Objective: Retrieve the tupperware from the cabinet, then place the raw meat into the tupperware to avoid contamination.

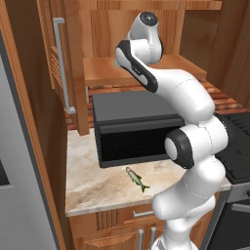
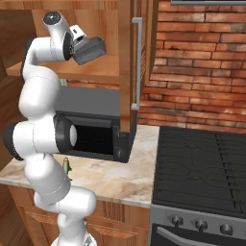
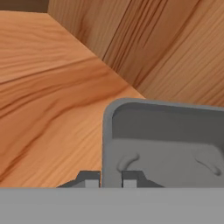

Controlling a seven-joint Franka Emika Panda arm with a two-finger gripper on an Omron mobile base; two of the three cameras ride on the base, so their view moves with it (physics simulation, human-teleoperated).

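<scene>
The tupperware, a small dark grey tub with rounded corners, sits tilted at the wooden shelf inside the open cabinet. My gripper is shut on the tupperware's left wall, one fingertip outside and one inside. In the right base view the tupperware hangs at the end of the gripper, just above the shelf. The raw meat, a slender silvery-green fish, lies on the marble counter in front of the microwave; the fish also shows beside my arm.
A big black microwave stands on the counter under the shelf. Both cabinet doors stand swung open with long silver handles. A black stove lies to the right, a brick wall behind it.
</scene>
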